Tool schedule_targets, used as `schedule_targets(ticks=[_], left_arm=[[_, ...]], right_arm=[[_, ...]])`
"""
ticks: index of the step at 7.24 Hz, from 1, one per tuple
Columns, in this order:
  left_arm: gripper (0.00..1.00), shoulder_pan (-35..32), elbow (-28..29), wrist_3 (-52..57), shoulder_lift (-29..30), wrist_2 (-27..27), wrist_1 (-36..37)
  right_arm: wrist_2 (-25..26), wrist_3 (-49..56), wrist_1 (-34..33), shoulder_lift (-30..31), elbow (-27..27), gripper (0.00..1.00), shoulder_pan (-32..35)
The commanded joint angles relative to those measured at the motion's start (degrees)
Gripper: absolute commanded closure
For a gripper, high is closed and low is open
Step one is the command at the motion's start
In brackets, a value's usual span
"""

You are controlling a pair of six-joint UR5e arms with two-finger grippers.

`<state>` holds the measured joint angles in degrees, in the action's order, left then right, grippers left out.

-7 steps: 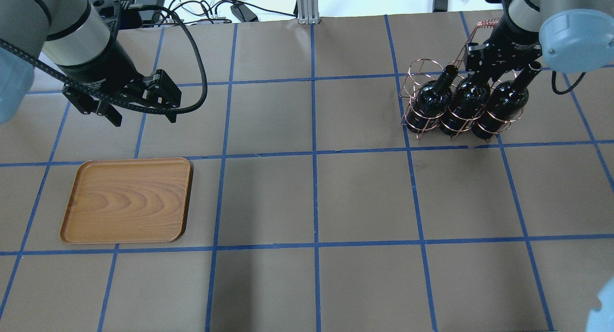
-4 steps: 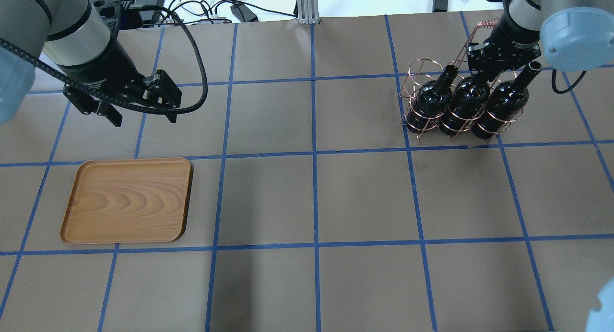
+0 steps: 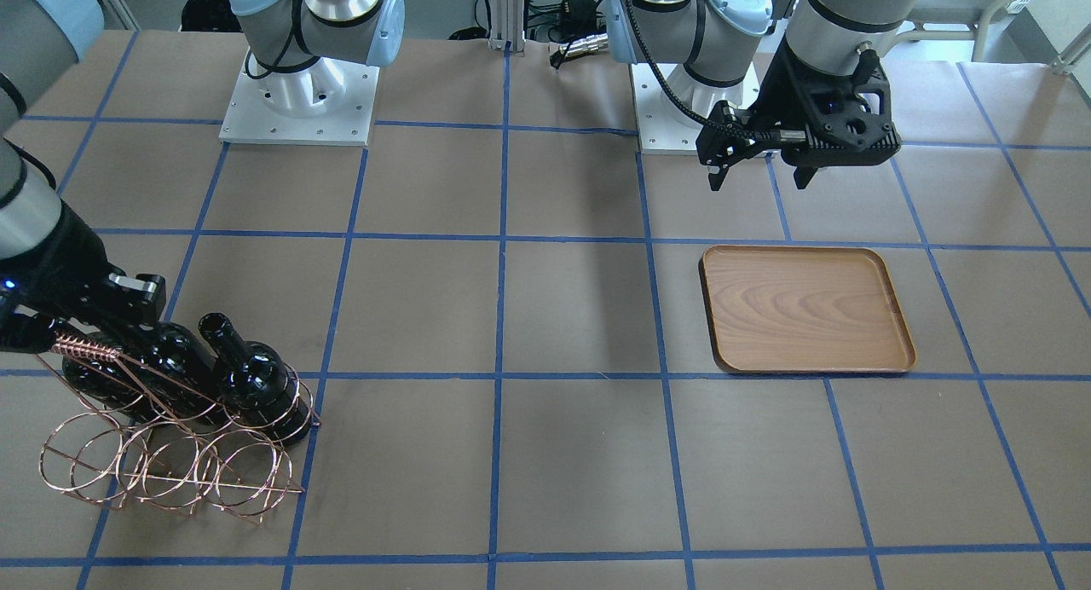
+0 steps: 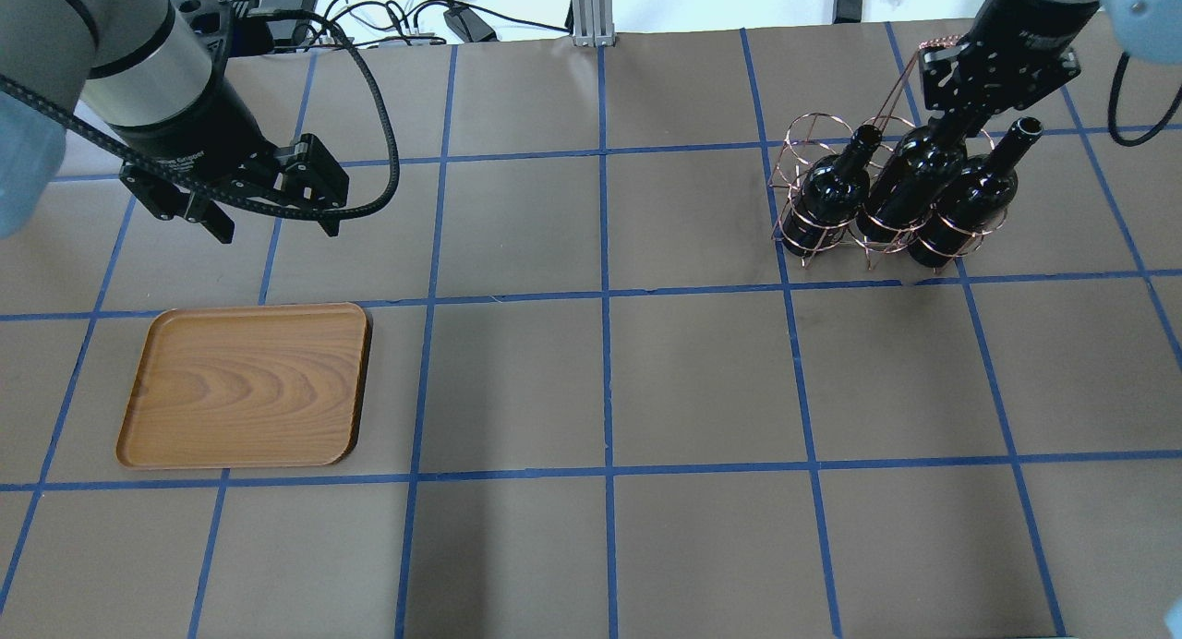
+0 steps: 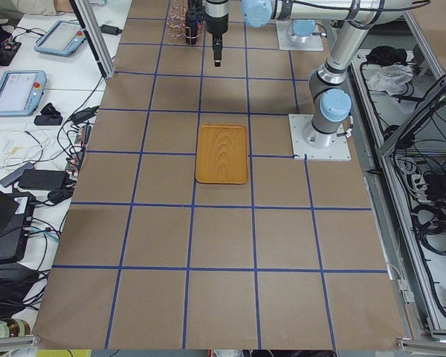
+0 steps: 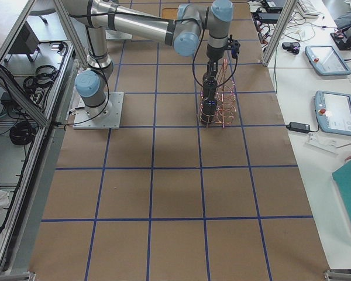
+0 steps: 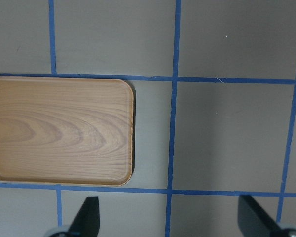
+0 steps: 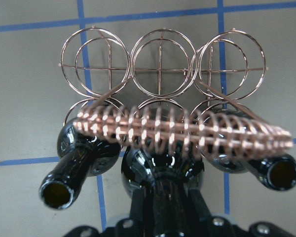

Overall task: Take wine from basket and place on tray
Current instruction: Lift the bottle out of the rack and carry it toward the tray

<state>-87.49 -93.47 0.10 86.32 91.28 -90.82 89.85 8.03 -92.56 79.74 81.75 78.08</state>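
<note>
Tabletop (image 4: 702,380) brown with blue tape (image 4: 702,292) grid

Overhead & front cams face opposite, share tray (image 4: 245,385).

Three dark wine bottles (image 4: 831,191) are counted, along with one copper wire basket (image 4: 792,146) and one brown wooden tray (image 4: 245,385).

Left end effector (image 7: 170,217) hangs over tabletop (image 7: 227,133), fingertips spread wide. Tray (image 7: 59,131) lies flat just ahead, offset to view-left fingertip's side.
</note>
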Motion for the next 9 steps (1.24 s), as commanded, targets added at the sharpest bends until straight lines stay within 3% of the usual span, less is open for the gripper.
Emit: schedule_targets(ticks=[1,2,3,5,6,7,9], left_arm=[[0.00,0.13,0.04,0.08,-0.01,-0.05,0.03],[0.00,0.22,0.04,0.08,-0.01,0.04,0.03],[0.00,0.30,-0.05,0.08,-0.01,0.04,0.03],[0.00,0.30,0.04,0.08,0.08,0.04,0.20],[0.00,0.30,0.04,0.16,0.08,0.12,0.12],[0.00,0.30,0.04,0.16,0.08,0.39,0.29],[0.00,0.30,0.13,1.64,-0.01,1.52,0.47]], right_arm=[[2.25,-0.39,13.60,5.57,-7.38,1.00,0.32],[3.39,-2.91,19.90,9.34,-7.22,1.00,3.02],[3.66,-10.07,21.96,11.21,-7.13,1.00,8.18],[2.53,-24.49,21.46,9.22,-6.00,1.00,19.77],[0.08,-29.08,19.37,7.29,-4.25,1.00,26.62],[-1.77,-33.13,11.26,3.88,-1.97,1.00,32.17],[-6.69,-40.94,2.95,-2.37,-1.16,1.00,36.00]])
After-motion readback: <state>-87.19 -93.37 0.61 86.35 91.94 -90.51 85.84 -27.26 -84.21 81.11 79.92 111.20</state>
